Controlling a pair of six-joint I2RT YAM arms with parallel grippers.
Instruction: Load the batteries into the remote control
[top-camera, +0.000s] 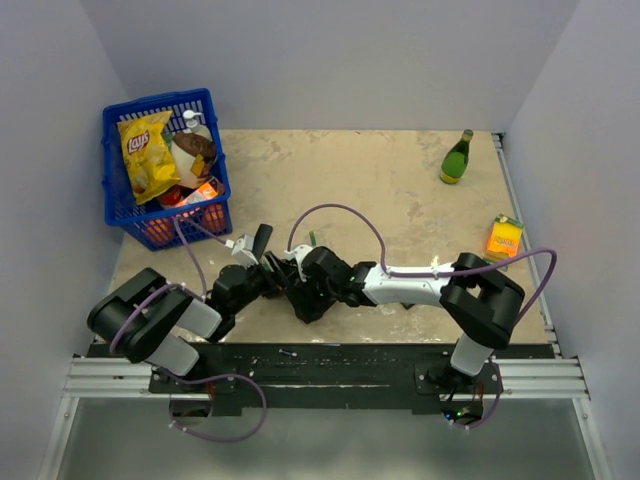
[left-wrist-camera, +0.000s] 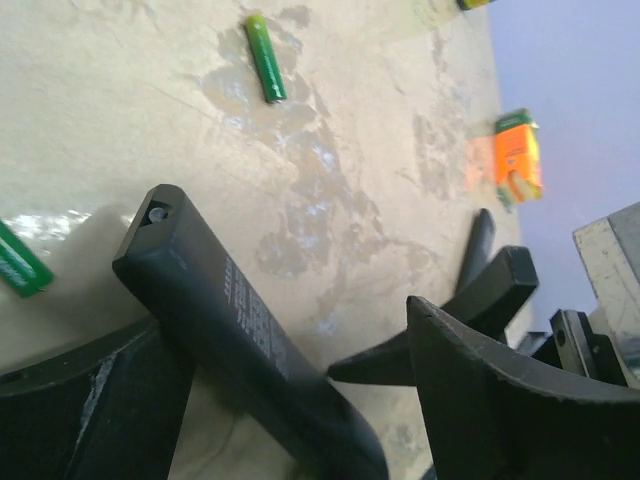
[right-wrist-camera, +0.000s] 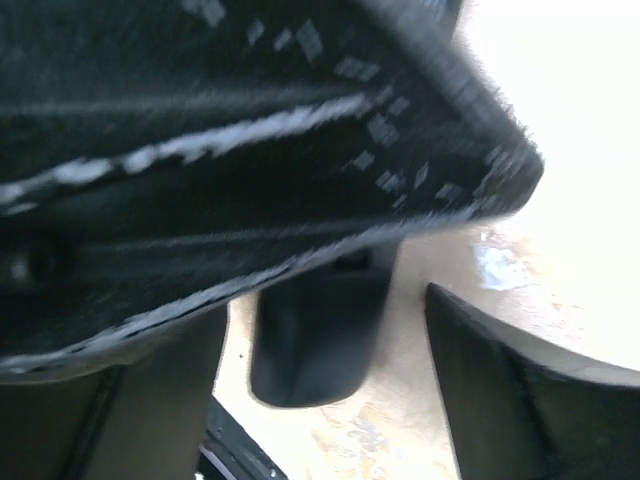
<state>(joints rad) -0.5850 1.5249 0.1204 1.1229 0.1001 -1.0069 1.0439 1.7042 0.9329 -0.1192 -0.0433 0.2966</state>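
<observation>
The remote control (left-wrist-camera: 230, 310) is seen in the left wrist view as a long black bar lying slantwise on the table (left-wrist-camera: 150, 100), one end raised, printed text along its side. It is flanked by the left gripper (left-wrist-camera: 290, 340), whose jaws are spread wide; the bar rests against one finger (left-wrist-camera: 80, 400), while the other is kept apart from it, so nothing is clamped. Close beside the bar a black wedge-shaped part (left-wrist-camera: 495, 290) crowds the space. A green battery (left-wrist-camera: 265, 58) lies beyond the remote, well apart from it, and a second green battery (left-wrist-camera: 20, 262) is cut off at the frame's edge. The right gripper (right-wrist-camera: 325, 320) is also held wide, a rounded black piece (right-wrist-camera: 315, 350) between its fingers but untouched; the blurred dark mass above cannot be identified. Farther out, an orange carton (left-wrist-camera: 518, 155), a green bottle (top-camera: 457, 158) and a blue basket (top-camera: 222, 190) are found.
</observation>
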